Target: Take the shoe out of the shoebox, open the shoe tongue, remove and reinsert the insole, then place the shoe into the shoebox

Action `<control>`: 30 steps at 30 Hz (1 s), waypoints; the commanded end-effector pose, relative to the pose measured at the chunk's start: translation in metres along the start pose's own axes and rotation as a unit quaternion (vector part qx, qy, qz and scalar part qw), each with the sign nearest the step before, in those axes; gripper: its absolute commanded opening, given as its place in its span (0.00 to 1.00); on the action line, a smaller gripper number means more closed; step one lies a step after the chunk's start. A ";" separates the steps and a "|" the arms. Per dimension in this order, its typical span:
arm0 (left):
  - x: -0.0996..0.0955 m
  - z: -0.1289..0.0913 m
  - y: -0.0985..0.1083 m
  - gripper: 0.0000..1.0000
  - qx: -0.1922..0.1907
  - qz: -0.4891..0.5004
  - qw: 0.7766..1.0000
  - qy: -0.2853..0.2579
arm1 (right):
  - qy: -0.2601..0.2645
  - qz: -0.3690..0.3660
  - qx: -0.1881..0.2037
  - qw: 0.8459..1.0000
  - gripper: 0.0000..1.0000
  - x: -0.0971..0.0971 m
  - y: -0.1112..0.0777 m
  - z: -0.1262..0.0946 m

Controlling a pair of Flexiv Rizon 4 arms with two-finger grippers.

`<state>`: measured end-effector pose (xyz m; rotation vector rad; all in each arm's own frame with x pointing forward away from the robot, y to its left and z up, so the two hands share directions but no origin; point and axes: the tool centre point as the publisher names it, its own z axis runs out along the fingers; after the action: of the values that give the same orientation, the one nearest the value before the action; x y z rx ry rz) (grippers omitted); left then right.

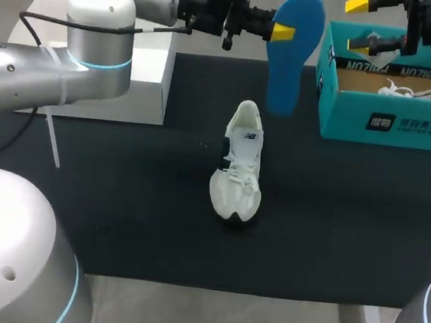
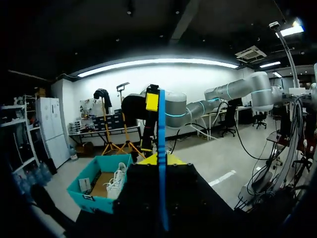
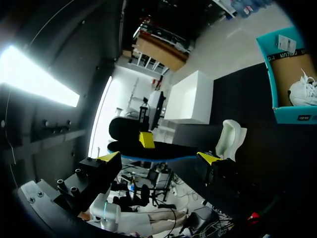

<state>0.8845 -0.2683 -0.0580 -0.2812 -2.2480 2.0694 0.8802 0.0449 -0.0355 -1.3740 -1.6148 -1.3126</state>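
My left gripper (image 1: 279,32) has its jaws clenched on the blue insole (image 1: 292,58) near its wide end. The insole hangs above the far side of the tabletop (image 1: 119,198), between the shoe (image 1: 239,168) and the shoebox (image 1: 404,123) and touching neither. In the left wrist view the insole (image 2: 161,188) runs edge-on between that gripper's yellow tips.

The white shoe stands on its sole in the middle of the black tabletop, toe toward the near edge, and its opening faces up.

My right gripper (image 1: 359,24) hangs over the shoebox's far left corner. Its jaws are released and spread wide, grasping nothing.

The teal shoebox sits open at the far right with another shoe (image 1: 408,91) inside.

A white block (image 1: 143,77) sits at the far left.
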 end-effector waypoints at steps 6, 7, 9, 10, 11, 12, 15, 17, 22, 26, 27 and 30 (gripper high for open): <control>-0.005 -0.002 -0.001 0.00 0.019 -0.188 0.978 0.083 | -0.004 0.006 0.010 1.000 1.00 -0.001 0.004 0.000; -0.005 -0.002 -0.001 0.00 0.019 -0.188 0.978 0.083 | -0.005 0.007 0.011 1.000 1.00 -0.001 0.004 0.000; -0.005 -0.002 -0.001 0.00 0.019 -0.188 0.978 0.083 | -0.005 0.007 0.012 1.000 1.00 -0.001 0.005 0.000; -0.005 -0.002 -0.001 0.00 0.019 -0.188 0.978 0.083 | -0.005 0.007 0.013 1.000 1.00 -0.001 0.005 0.000; -0.008 -0.001 0.000 0.00 0.002 -0.231 0.971 0.063 | -0.006 0.008 0.014 1.000 1.00 -0.001 0.005 0.000; -0.009 -0.003 0.000 0.00 0.006 -0.266 0.964 0.034 | -0.006 0.009 0.014 1.000 1.00 -0.001 0.006 0.000; -0.010 -0.006 -0.001 0.00 0.016 -0.343 0.938 0.039 | -0.006 0.009 0.015 1.000 1.00 -0.001 0.006 0.000; -0.008 -0.007 -0.004 0.00 0.032 -0.330 0.943 0.037 | -0.006 0.010 0.015 1.000 1.00 -0.001 0.005 0.000; -0.008 -0.007 -0.004 0.00 0.032 -0.330 0.943 0.037 | -0.005 0.014 0.016 1.000 1.00 -0.004 0.004 0.002; -0.008 -0.007 -0.004 0.00 0.032 -0.330 0.943 0.037 | -0.004 0.015 0.021 1.000 1.00 -0.004 0.005 0.004; -0.008 -0.007 -0.004 0.00 0.032 -0.330 0.943 0.037 | -0.004 0.015 0.023 1.000 1.00 -0.004 0.006 0.004; -0.008 -0.007 -0.004 0.00 0.032 -0.330 0.943 0.037 | -0.005 0.015 0.026 1.000 1.00 -0.004 0.006 0.005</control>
<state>0.8949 -0.2634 -0.0522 0.3491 -1.8622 1.7169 0.8829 0.0465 -0.0398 -1.3730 -1.6119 -1.2524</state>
